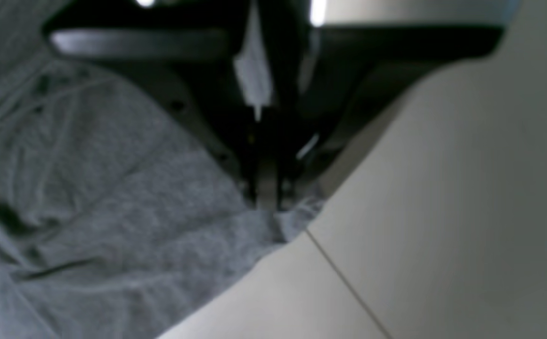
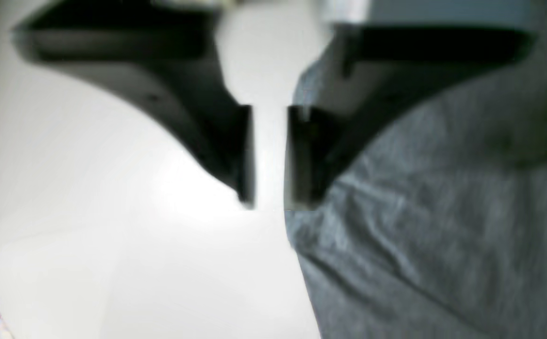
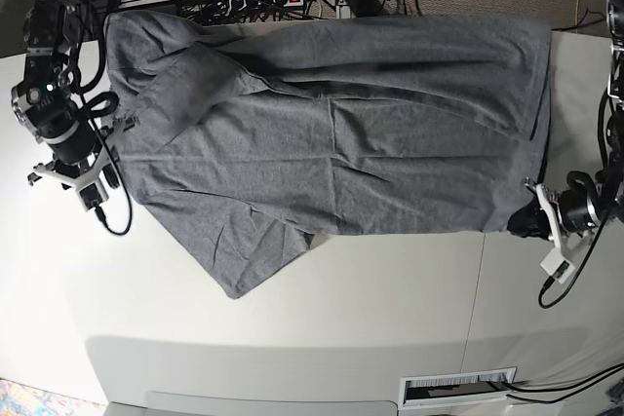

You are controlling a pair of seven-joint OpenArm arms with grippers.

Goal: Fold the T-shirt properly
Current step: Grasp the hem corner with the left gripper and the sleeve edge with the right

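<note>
1 end effector (image 1: pixel 266 197) – pinching T-shirt (image 1: pixel 113 197)

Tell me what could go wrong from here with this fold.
The left pincer pinches only a small bit of the T-shirt at its hem corner, so it may slip out when lifted. The right pincer is open beside the shirt edge, holding nothing; a pull now would likely drag the cloth askew.

One T-shirt (image 3: pixel 331 133), two pincers: left pincer (image 3: pixel 529 218), right pincer (image 3: pixel 109 174), one table (image 3: pixel 292 309)
</note>
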